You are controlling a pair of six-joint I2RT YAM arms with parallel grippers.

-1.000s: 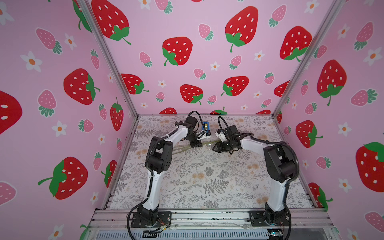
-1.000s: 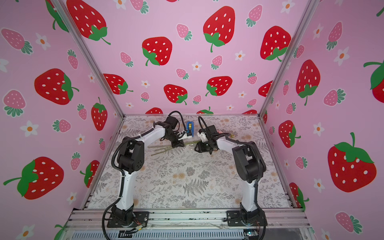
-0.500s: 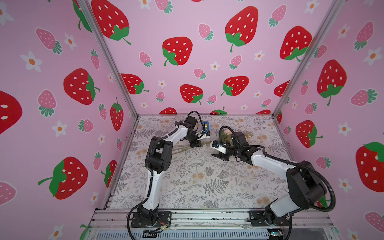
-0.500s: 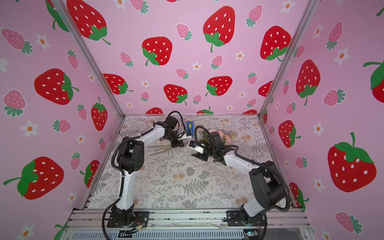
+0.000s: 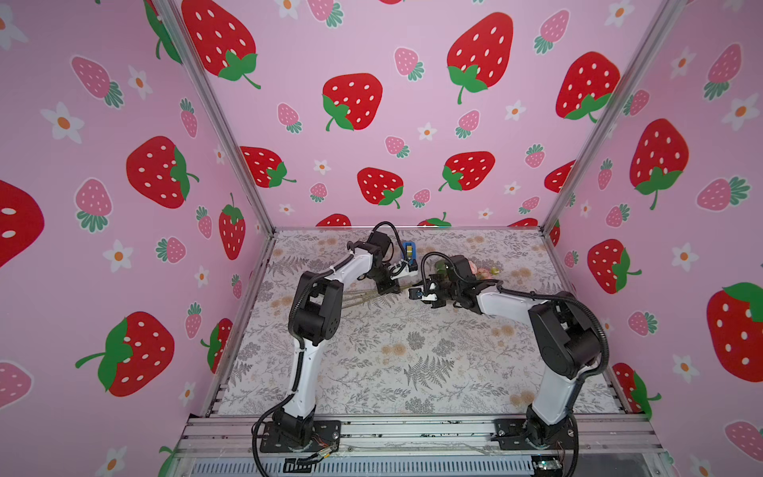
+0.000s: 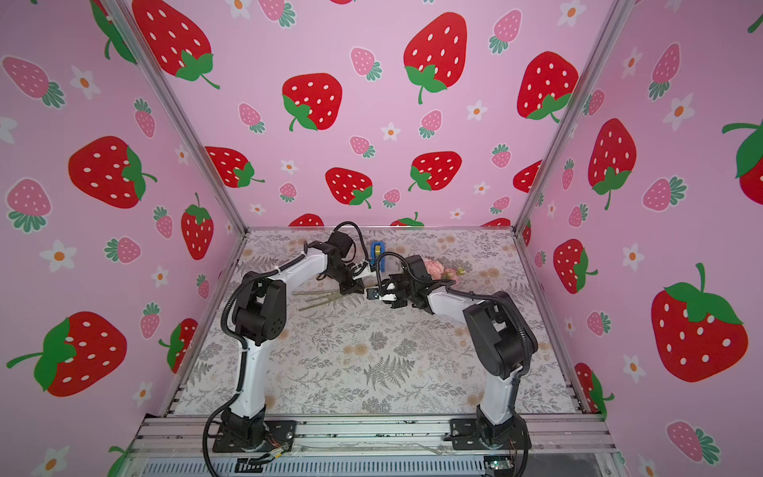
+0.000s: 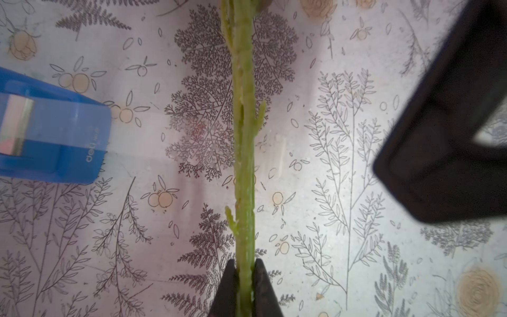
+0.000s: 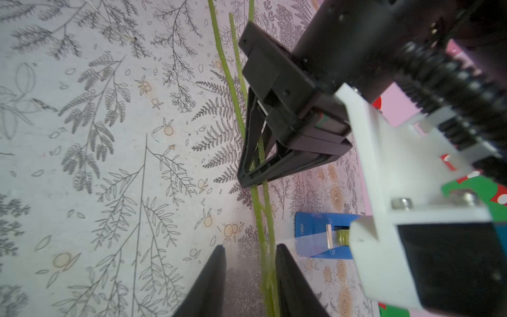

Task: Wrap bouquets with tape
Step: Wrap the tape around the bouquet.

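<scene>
My left tool (image 7: 244,274) clamps the bouquet stems (image 7: 242,137); my right tool (image 8: 249,249) straddles them, narrowly open. Tape (image 8: 310,244) reaches from the blue dispenser (image 8: 310,222) toward them; wrapping remains.

Worktop (image 5: 392,351): flat, covered in a pale print of grey ferns and tan blooms.
Walls (image 5: 371,49): pink, printed with red strawberries and white flowers; they rise from the worktop's back and both sides.
Frame posts (image 5: 214,119): silver metal, standing at the worktop's back corners.
Rail (image 5: 413,429): ribbed silver metal, along the worktop's front edge.
</scene>
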